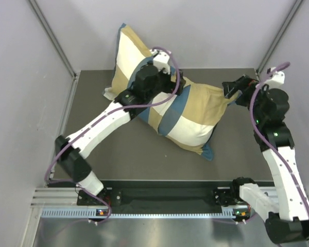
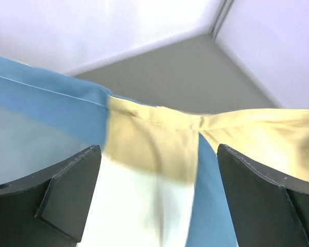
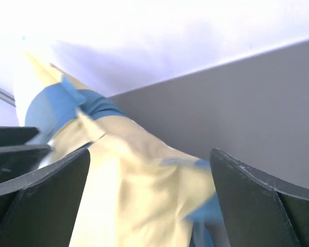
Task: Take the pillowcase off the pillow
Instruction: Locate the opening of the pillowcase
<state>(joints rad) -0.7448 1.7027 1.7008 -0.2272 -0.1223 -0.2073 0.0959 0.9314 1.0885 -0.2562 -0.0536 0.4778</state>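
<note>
Pillowcase [image 1: 180, 116] hides the pillow near the desk's [image 1: 144, 154] far edge. Left tool [image 2: 157, 149] and right tool [image 3: 149, 152] gape, released; each should pinch loose cloth only, not filling.

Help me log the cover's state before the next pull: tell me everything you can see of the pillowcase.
The pillowcase is soft fabric in big blue, tan and cream checks with a blue edge. It is plumply filled and wrinkled, lying slantwise on the dark table, its far-left corner raised toward the back wall. The left gripper straddles its middle, the right gripper its right corner; both stand open with fabric in the gap, ungripped.
</note>
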